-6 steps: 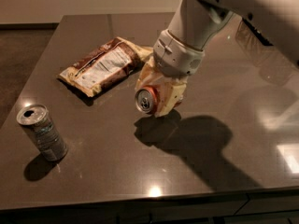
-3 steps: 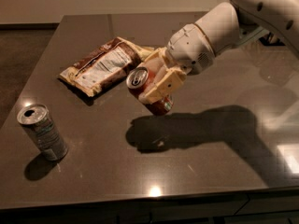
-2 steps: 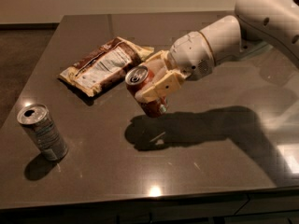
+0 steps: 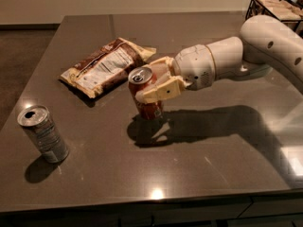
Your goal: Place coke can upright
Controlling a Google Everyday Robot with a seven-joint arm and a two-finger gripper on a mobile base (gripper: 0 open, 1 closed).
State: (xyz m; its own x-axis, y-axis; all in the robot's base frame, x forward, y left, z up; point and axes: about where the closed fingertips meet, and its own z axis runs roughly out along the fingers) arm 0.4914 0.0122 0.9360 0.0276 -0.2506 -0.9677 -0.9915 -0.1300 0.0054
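Observation:
The coke can is red-orange with a silver top and pull tab. It stands nearly upright, tilted slightly, with its base at or just above the dark table near the middle. My gripper comes in from the right and is shut on the can, its cream fingers clasping the upper half. The white arm stretches back to the upper right.
A silver-grey can stands upright at the front left. A brown and white snack bag lies flat behind the coke can to the left. A black wire basket sits at the back right corner. The table's front edge runs along the bottom.
The gripper has turned the coke can from lying on its side to nearly upright, and lowered it toward the table. The arm has swung to reach in from the right.

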